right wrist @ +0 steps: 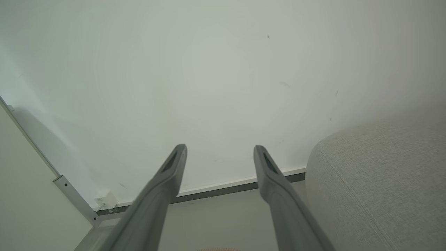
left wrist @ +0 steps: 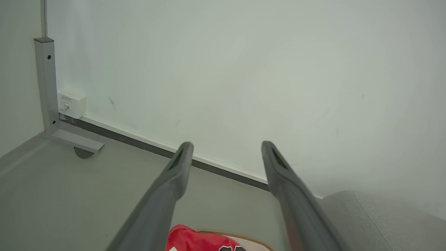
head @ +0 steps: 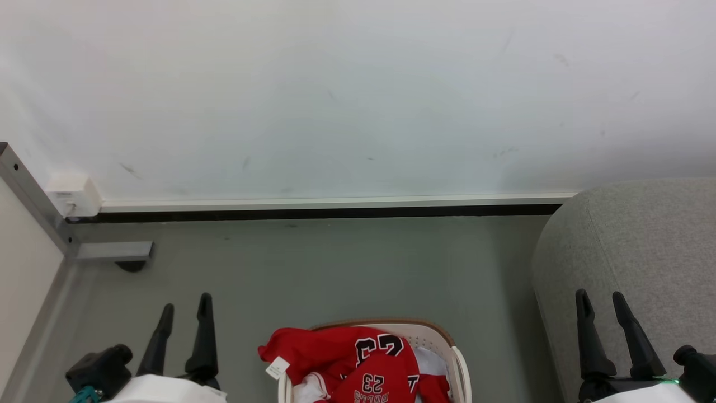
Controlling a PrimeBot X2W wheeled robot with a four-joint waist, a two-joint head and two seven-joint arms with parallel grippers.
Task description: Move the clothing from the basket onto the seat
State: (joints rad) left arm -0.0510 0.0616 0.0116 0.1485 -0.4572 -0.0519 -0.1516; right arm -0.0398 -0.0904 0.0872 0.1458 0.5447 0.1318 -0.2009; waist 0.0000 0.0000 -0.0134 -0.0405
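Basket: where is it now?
The basket sits bottom centre in the head view, on the floor, between the left tool and right tool, left of the seat.

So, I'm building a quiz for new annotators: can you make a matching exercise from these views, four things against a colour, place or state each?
Things:
1. clothing
2. basket
3. seat
4. left tool

Descriptions:
a. open, holding nothing
b. light grey, at the right of the head view
c. red, heaped in the basket
d. cream-white with a brown rim, standing on the floor

Pairs: 1-c; 2-d; 3-b; 4-a
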